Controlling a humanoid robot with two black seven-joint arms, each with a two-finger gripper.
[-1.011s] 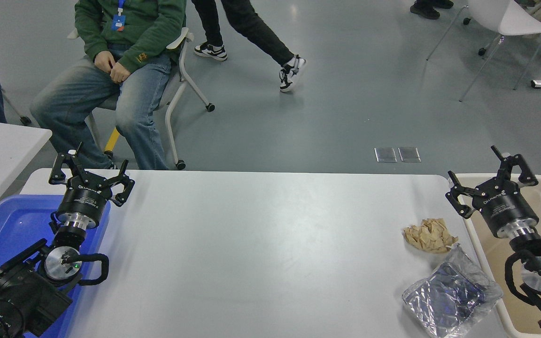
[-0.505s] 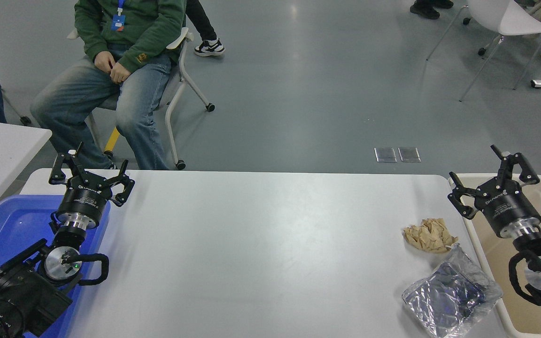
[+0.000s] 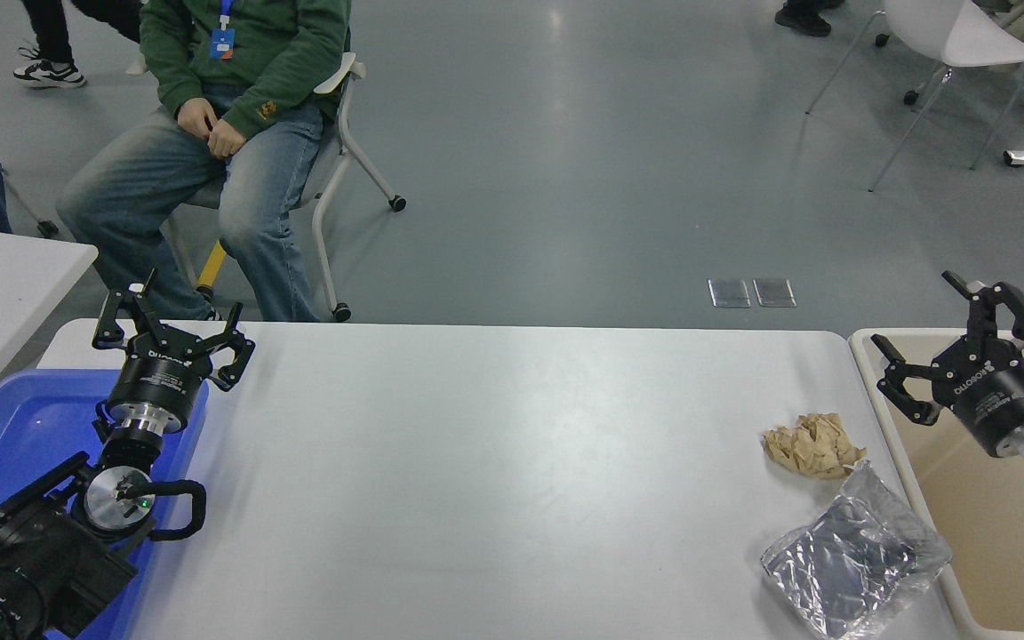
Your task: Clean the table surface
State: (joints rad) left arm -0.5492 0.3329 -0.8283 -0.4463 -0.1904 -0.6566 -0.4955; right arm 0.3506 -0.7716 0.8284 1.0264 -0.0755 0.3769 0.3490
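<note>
While our left pincer rests spread apart over the blue tray, our right pincer hovers spread above the beige bin; crumpled brown paper and a foil bag lie on the desk spanning the frame

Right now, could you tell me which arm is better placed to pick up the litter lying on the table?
The right. The right gripper hangs open over the beige bin, beside the crumpled brown paper and silver foil bag. The left gripper sits at the far end, over the blue tray.
</note>
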